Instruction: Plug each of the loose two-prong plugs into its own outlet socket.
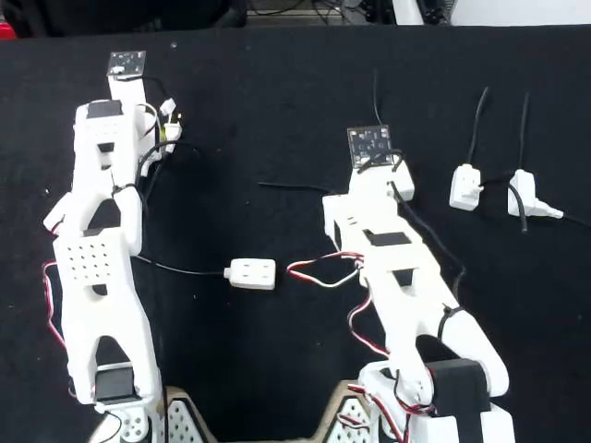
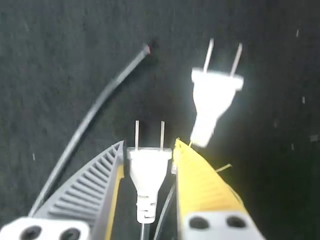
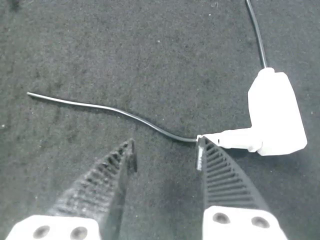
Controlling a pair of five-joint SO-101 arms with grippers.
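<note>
Black cloth covers the table [image 1: 277, 111], with dark clutter [image 1: 323, 11] beyond.

Open black table [image 1: 249, 138] at twelve o'clock of the outlet block [image 1: 251, 273]; red-and-white wires [image 1: 314, 272] crowd its three o'clock, black cord [image 1: 185, 269] its nine.

Tabletop [image 1: 277, 92]: covered in black, faintly flecked.
Arms [image 1: 97, 268]: finished in white and trailed by red-and-white wires [image 1: 319, 272].
Left gripper [image 2: 148, 150]: one finger moulded in ribbed grey [image 2: 85, 190], the other in yellow.
Right gripper [image 3: 165, 150]: both fingers ribbed, dark grey.
Nearer two-prong plug [image 2: 146, 175]: white, prongs silver.
Farther two-prong plug [image 2: 212, 100]: white.
Outlet socket [image 1: 251, 273]: white, fed by a black cord.
</note>
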